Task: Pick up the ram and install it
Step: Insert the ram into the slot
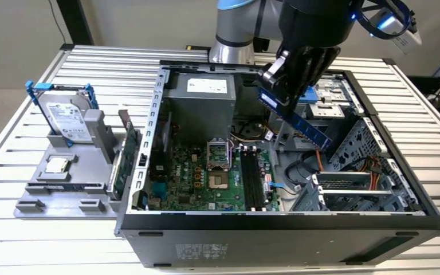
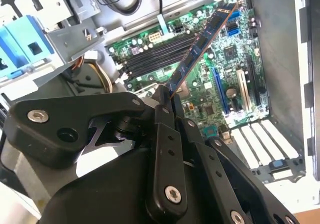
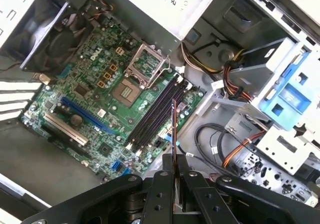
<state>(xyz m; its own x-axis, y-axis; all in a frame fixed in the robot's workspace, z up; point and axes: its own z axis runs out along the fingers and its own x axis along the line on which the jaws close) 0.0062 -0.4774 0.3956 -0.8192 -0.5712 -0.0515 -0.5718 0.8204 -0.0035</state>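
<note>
1. The ram (image 1: 299, 120) hangs in the air above the open case (image 1: 281, 220), over the cable and drive-bay side towards the exterior view's right, not touching the board. The gripper (image 1: 275, 90) is clenched on its upper half, short of the end, and the stick slopes down from there.
2. The slots (image 1: 252, 180) lie on the board nearer the case's front edge, apart from the ram's low end.
3. What could go wrong, as we judge it:
   - The stick is held at one spot only, so pressing down could make it pivot in the grasp.
   - If the stick stays tilted, one corner would meet a slot first and jam or scrape the board.
   - The loose cables (image 1: 300, 172) under the low end could snag it.
4. What each view adds:
   - The exterior view gives the height above the board and the slope. It also shows the hard drive (image 1: 63, 117) near the surface's (image 1: 403, 86) edge on that view's left.
   - The first wrist view shows the ram (image 3: 174, 129) edge-on as a thin line rising from the gripper (image 3: 175, 164). There it looks off-line from the slots (image 3: 155, 112).
   - The second wrist view shows the ram's (image 2: 202, 42) broad face with its chips, reaching from the gripper (image 2: 167, 97) out over the board beside the slots (image 2: 150, 59).
</note>
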